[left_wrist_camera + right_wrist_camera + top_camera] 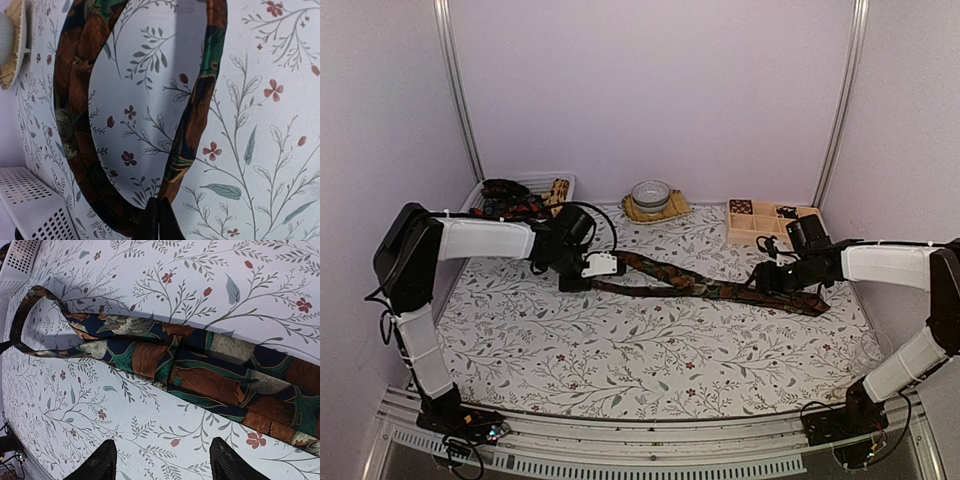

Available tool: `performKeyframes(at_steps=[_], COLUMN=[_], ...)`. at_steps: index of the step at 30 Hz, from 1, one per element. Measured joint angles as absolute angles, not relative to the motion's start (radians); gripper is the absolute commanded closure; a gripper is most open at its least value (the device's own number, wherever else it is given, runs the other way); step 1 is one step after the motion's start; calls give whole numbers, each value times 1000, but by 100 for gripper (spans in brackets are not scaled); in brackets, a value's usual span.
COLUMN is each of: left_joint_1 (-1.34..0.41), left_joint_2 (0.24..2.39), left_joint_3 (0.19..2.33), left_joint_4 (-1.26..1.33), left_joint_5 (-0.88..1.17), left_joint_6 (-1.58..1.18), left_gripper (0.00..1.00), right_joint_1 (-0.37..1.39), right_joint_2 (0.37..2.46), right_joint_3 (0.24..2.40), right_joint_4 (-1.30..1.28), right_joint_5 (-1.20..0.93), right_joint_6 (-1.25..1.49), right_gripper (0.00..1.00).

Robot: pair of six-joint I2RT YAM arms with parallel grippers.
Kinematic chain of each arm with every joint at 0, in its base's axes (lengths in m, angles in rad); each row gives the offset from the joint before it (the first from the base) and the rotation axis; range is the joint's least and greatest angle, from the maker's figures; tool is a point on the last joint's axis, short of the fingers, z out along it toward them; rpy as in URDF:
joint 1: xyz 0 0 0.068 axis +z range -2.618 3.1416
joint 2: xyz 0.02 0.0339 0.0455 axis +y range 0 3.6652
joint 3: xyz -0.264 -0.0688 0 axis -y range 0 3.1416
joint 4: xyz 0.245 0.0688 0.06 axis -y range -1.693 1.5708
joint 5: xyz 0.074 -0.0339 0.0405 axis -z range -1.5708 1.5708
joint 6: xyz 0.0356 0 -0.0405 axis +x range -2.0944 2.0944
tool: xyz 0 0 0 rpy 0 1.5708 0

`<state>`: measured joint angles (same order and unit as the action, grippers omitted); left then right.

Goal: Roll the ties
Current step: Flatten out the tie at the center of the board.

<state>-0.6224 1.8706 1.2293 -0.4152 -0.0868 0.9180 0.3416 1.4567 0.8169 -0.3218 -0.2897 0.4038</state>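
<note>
Pinching the looped end of the tie in our left gripper, likely to anchor the roll, we hold the right gripper, jaws apart, by its wide end.

My top cam sits high behind the arm bases, looking down and forward across the whole worktop to the back wall. The left wrist cam is super close, skimming low over the cloth, with the left hand at its bottom edge. The right wrist cam rides a bit higher, looking down past the right hand. All three catch the tie and the white basket.
</note>
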Motion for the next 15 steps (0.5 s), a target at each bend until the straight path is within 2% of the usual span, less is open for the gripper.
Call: performKeyframes(at_steps=[7,15], left_joint_1=[-698,-785], left_joint_2=[1894,1894], left_joint_3=[1431,1455], left_joint_4=[-683,-960], left_joint_5=[-139,-147], left_joint_6=[700,473], left_gripper=[100,100], right_joint_1=[455,503], right_joint_2=[1549,1579], right_joint_3=[885,908], right_joint_4=[-320,-315], right_joint_5=[-279,-283], right_joint_6=[377,347], right_gripper=[37,37])
